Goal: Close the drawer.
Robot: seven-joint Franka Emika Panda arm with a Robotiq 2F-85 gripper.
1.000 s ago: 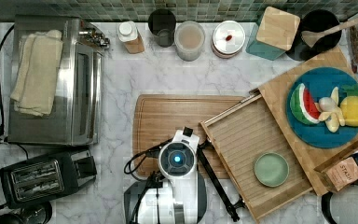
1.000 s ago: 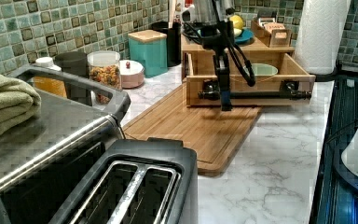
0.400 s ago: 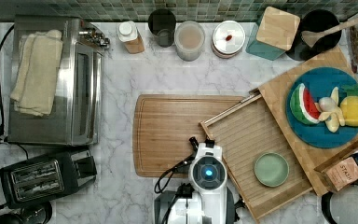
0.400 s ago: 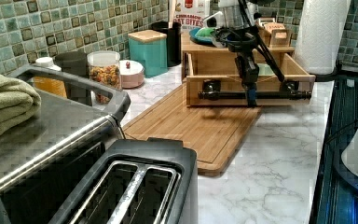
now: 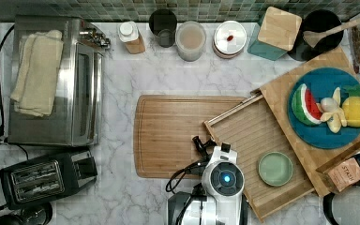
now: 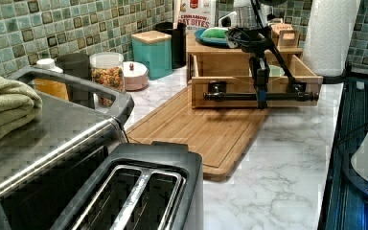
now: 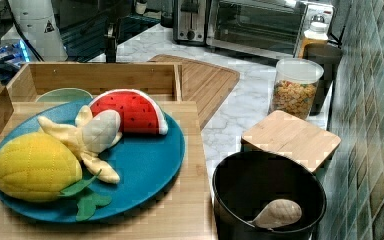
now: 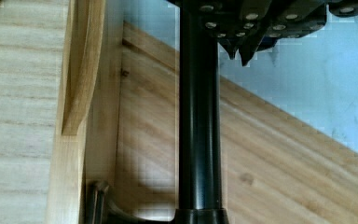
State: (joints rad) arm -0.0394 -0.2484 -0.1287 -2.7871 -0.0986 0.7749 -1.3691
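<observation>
**Drawer open, arm at its front edge**

Top view: the wide, shallow light-wood drawer with a ribbed floor [image 5: 258,140] stands pulled out from under the smooth wooden top [image 5: 281,101], angled across the white marble table [image 5: 122,197]; its front corner overlaps the flat bamboo cutting board [image 5: 168,136]; bare marble lies open beyond the board toward the top view's left; a small pale-green bowl [image 5: 275,168] sits in the drawer, nothing seen in it; the round blue plate [image 5: 326,136] carries toy fruit; the arm's white wrist [image 5: 223,179] has moved toward the top view's right since a second ago and now hangs over the drawer's front rim.

Left view: the black claw [image 6: 261,93] hangs just before the drawer's black bar handle [image 6: 235,96]; whether its fingers are spread, closed or holding the bar I cannot tell.

Right view: the bowl's rim [image 7: 62,94] peeks behind the plate.

Wrist view: the handle runs beside the drawer's front.
</observation>
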